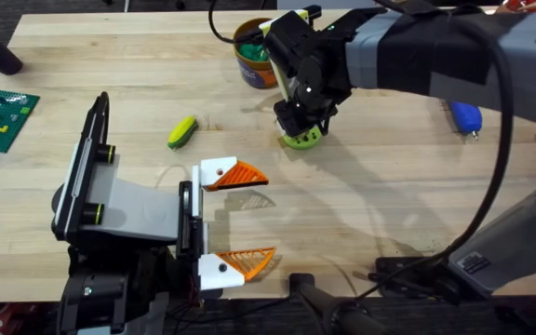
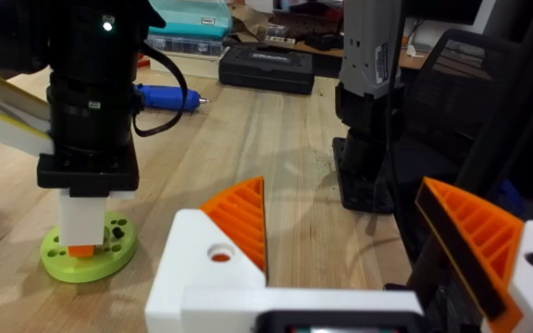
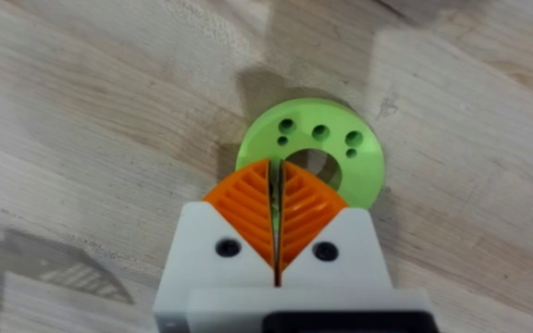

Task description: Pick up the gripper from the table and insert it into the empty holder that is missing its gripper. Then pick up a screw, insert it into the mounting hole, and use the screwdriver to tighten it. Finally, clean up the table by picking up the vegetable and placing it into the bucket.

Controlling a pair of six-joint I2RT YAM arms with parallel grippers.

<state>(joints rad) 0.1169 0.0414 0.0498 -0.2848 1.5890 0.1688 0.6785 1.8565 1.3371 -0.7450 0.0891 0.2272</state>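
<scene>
Near the tabletop's middle, our right gripper (image 3: 277, 190) is pinched together over the green disc (image 3: 340, 153); our left gripper (image 1: 261, 213) gapes near the front edge, toy corn (image 1: 182, 131) beyond it.

Our right arm stretches from the right edge toward upper centre of the overhead frame, its gripper (image 3: 277, 215) pointing down, fingers pressed together. Our left gripper (image 1: 238, 219) sits lower left, fingers spread wide.
</scene>
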